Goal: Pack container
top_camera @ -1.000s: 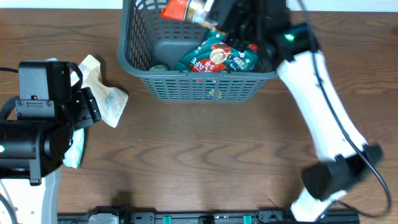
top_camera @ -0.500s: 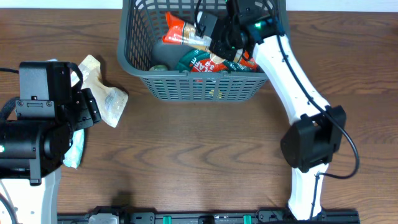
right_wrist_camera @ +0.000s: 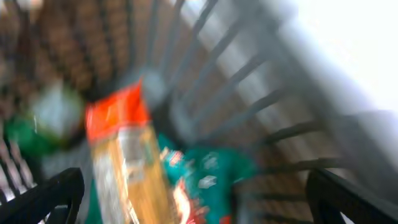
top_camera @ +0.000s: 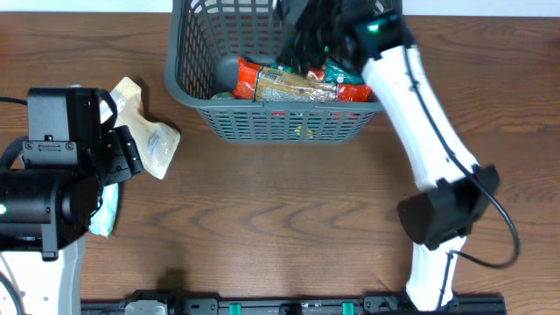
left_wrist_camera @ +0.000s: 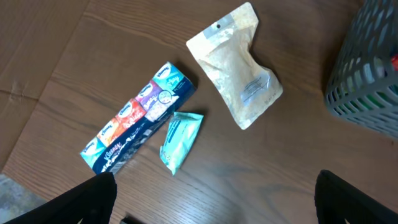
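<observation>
- Right claw (right_wrist_camera: 199, 202): fingers spread wide, released, nothing in it. That wrist view is pretty blurry, though.
- Right below it is a long red-and-tan plastic snack packet (right_wrist_camera: 121, 168). It's lying inside the big dark grey slotted plastic basket (top_camera: 188, 83), on top of a green foil packet (right_wrist_camera: 214, 177).
- Left claw (left_wrist_camera: 214, 202): also wide open and empty, hanging over the brown wooden table (left_wrist_camera: 298, 162).
- Just ahead of it is a small teal wipes packet (left_wrist_camera: 180, 140), right beside a long multicolour tissue pack (left_wrist_camera: 137, 118).
- Further out sits a tan resealable pouch (left_wrist_camera: 239, 71).
- The basket's off to that claw's far right, apart from all three.
</observation>
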`<action>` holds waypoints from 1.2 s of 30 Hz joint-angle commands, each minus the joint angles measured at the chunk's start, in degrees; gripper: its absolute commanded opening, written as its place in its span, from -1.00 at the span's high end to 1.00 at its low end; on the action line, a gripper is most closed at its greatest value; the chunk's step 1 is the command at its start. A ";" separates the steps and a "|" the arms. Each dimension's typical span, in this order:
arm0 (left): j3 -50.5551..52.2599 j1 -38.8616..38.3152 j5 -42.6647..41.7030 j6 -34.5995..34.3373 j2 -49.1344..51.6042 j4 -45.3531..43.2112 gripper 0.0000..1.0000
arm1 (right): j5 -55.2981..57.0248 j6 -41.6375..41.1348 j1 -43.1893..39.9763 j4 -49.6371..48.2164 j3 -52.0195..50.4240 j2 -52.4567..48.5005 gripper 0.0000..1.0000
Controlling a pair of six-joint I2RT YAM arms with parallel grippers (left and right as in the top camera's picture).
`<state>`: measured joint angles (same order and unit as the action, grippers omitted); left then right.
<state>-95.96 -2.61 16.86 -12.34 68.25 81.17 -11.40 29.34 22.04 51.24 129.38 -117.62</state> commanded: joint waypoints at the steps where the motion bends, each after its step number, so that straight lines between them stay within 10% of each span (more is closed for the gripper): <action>1: 0.11 0.31 0.15 -4.50 0.22 -0.48 -0.76 | 7.02 -19.58 -3.63 0.76 7.39 7.98 -0.99; 7: 0.11 0.33 0.15 -18.45 1.57 -2.93 -0.80 | 13.84 -41.33 -18.60 15.12 10.03 12.55 -0.98; 13: 0.11 3.37 -0.37 -31.82 9.27 -5.60 -0.97 | 9.38 -45.13 -32.24 30.69 7.93 10.49 -0.99; 36: 0.11 14.03 -19.04 -26.21 47.78 -21.92 -0.97 | 9.46 -41.94 -39.95 30.25 -9.25 7.76 -0.99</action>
<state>-95.96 11.35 -1.39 -39.86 113.95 59.44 -1.72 -13.02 -17.67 81.82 120.22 -110.63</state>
